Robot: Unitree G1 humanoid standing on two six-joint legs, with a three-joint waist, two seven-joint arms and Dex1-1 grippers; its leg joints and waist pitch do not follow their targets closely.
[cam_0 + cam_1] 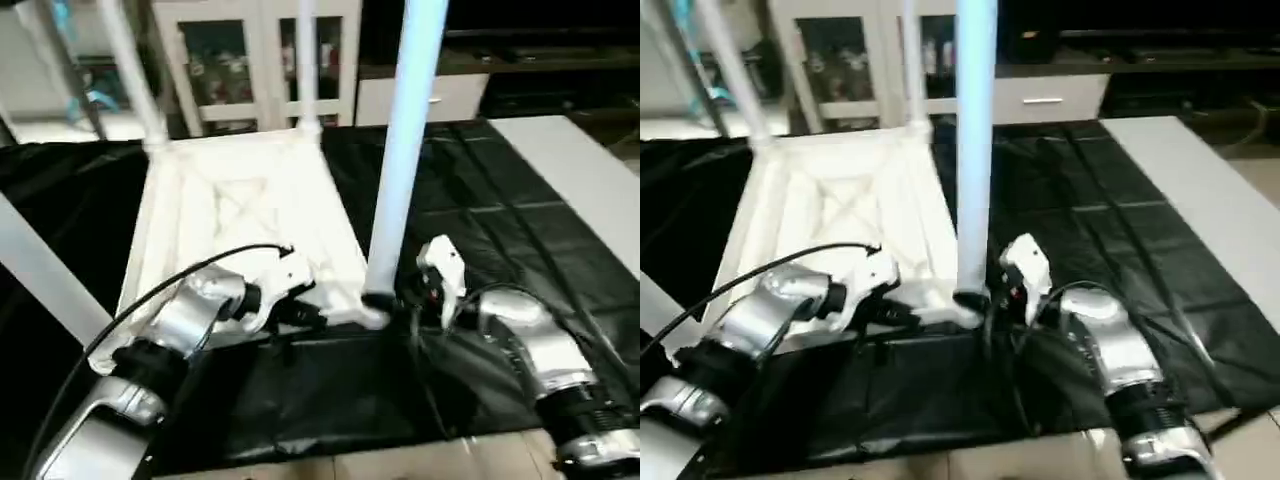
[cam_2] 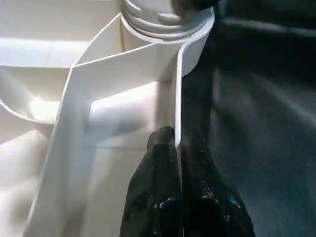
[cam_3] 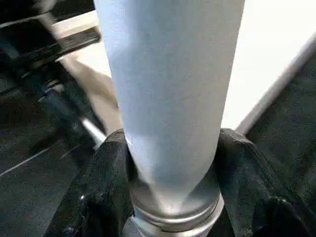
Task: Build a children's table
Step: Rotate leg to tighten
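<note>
The children's table top (image 1: 240, 210) lies upside down, ribbed side up, on the black drape. White legs (image 1: 130, 70) (image 1: 306, 60) stand in its far corner sockets. Another leg (image 1: 405, 150) stands upright in the near right socket. My right gripper (image 3: 173, 143) is shut on that leg's base, one black finger (image 3: 108, 168) on each side. My left gripper (image 2: 178, 148) is shut on the thin near rim of the top, close to that same corner. A further white tube (image 1: 40, 270) slants across at the left.
The black-draped work table (image 1: 500, 230) reaches its front edge (image 1: 400, 455) just below my forearms. A white flat surface (image 1: 580, 180) lies at the right. A white cabinet with glass doors (image 1: 250, 60) stands behind the table.
</note>
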